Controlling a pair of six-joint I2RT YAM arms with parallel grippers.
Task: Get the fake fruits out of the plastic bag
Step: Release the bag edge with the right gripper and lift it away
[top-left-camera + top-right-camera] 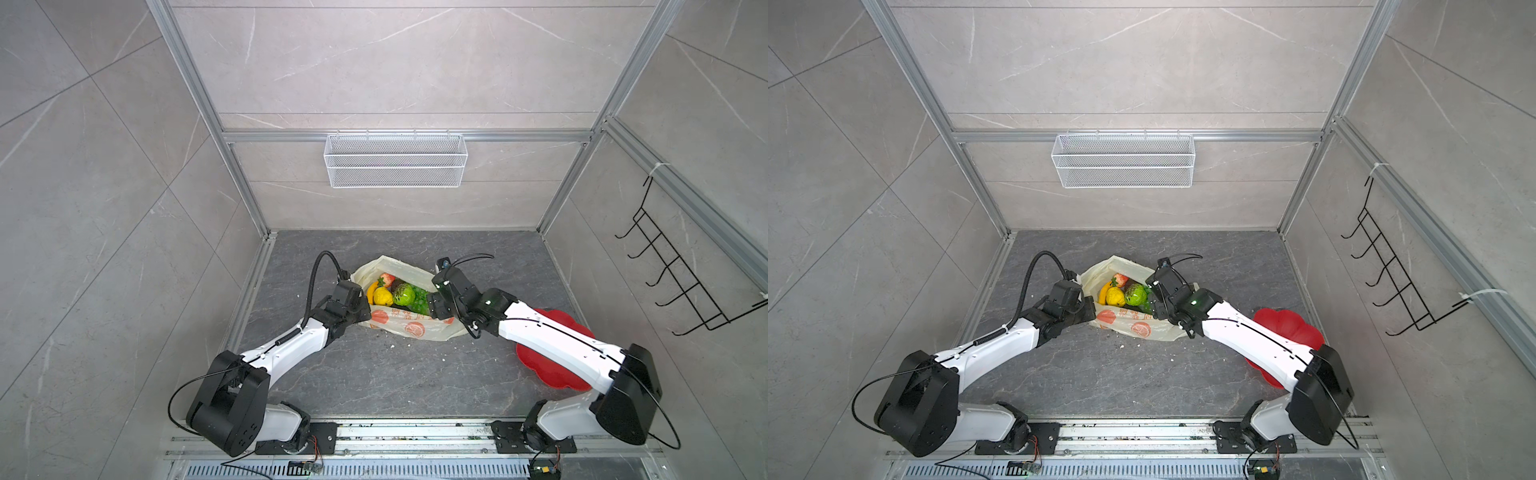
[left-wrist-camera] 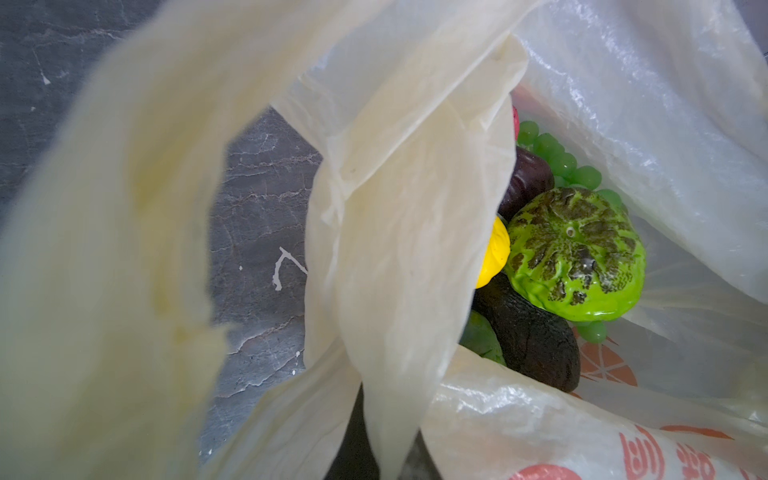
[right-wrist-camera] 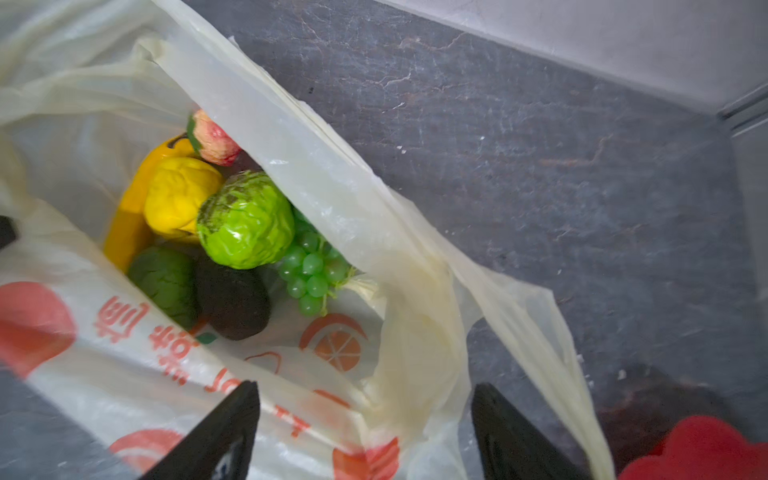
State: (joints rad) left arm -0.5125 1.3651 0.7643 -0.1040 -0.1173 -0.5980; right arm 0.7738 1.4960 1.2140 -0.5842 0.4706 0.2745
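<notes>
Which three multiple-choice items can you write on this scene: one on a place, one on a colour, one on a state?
1. Where are the fruits? A on the plate; B in the bag; C in the basket.
2. What colour is the bumpy fruit? A green; B blue; C white.
3. How is the right gripper? A shut on a fruit; B out of view; C open.

Key:
1 B: they lie inside the open bag, as both top views show.
2 A: it is glossy bright green with dark patches.
3 C: its fingers stand wide apart in the right wrist view.
</notes>
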